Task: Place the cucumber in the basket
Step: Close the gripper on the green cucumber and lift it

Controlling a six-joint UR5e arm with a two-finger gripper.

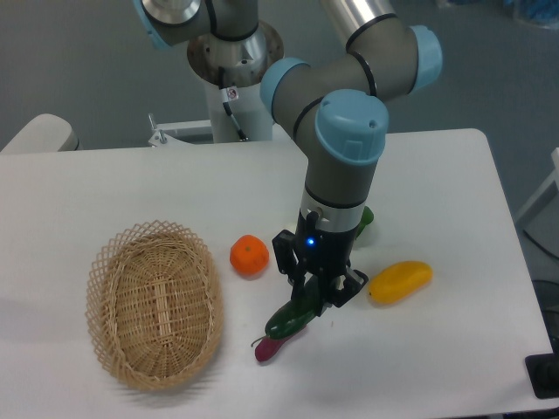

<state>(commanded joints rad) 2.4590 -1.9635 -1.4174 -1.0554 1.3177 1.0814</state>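
Jaws clenched around cucumber (295, 316), purple eggplant (267, 347) on the table well beneath, orange (249, 255) between it and basket (154, 305).

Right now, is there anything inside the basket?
No, the basket shows only its bare woven bottom; the cucumber is outside it, at the pincer.

We see open tabletop (113, 188) across the upper left of the frame, above the basket (153, 303). Between the basket's right rim and the gripper (313, 292) lies a bare strip, narrowed at mid-height by the orange (249, 256). Low centre, the cucumber (293, 317) is in the gripper, the purple piece (267, 347) on the table well below. The yellow fruit (400, 281) blocks the right side; beyond it the table is bare.
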